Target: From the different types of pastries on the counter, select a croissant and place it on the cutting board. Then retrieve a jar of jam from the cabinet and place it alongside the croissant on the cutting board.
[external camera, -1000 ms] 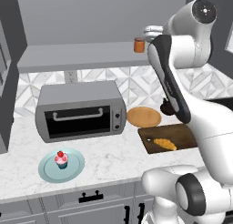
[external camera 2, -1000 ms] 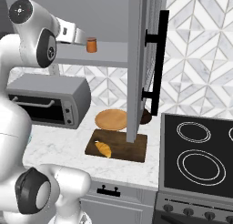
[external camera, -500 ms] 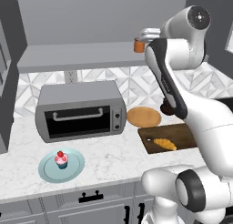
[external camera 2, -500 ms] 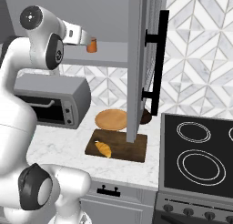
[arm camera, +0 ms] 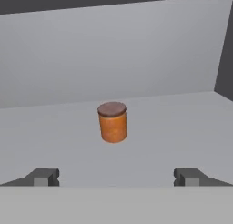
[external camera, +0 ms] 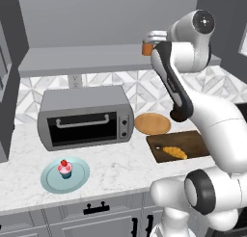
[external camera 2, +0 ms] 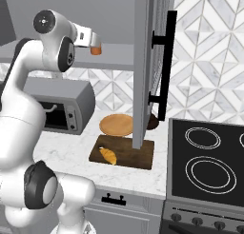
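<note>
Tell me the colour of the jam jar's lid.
Dark reddish-brown, over an orange body; the jar of jam shows best in the hand view.

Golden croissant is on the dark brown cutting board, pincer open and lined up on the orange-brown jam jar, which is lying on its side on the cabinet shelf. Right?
Wrong on one point: the orange-brown jam jar stands upright, darker lid on top, as the hand view shows. The rest holds: golden croissant on the dark brown cutting board, pincer open and lined up on the jar on the grey cabinet shelf.
</note>
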Controlling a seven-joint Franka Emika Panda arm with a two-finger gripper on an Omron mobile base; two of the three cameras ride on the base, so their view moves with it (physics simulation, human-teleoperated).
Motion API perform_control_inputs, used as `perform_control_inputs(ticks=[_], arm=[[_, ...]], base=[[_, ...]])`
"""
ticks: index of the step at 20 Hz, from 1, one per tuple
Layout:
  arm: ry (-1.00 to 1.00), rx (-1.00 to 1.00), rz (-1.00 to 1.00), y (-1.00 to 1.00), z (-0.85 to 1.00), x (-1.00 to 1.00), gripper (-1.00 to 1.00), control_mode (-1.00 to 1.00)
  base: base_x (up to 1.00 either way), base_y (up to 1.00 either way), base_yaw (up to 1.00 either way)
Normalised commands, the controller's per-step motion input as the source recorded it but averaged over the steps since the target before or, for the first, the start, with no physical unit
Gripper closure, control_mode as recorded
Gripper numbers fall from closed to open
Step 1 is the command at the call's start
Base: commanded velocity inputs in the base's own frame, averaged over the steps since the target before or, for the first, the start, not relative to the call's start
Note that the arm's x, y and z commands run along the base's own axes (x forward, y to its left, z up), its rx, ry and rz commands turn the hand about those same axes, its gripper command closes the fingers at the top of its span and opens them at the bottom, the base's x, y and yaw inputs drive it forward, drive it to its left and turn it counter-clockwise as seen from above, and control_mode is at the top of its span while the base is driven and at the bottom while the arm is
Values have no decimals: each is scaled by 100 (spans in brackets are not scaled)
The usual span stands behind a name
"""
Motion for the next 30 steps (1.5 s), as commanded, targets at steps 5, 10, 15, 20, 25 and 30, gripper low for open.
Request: perform_control_inputs(ticks=[5, 10, 15, 20, 25, 30], arm=[[9, 0, 0, -8, 0, 23, -100, -100], [10, 1, 0, 0, -2, 30, -100, -100], [2, 0, 0, 0, -15, 29, -100, -100], [0, 0, 0, 1, -19, 17, -100, -100], [0, 0, 0, 0, -13, 17, -100, -100], [0, 0, 0, 0, 0, 31, -100, -100]], base=[[0, 0, 0], [0, 0, 0], [0, 0, 0], [0, 0, 0], [0, 0, 0], [0, 0, 0]])
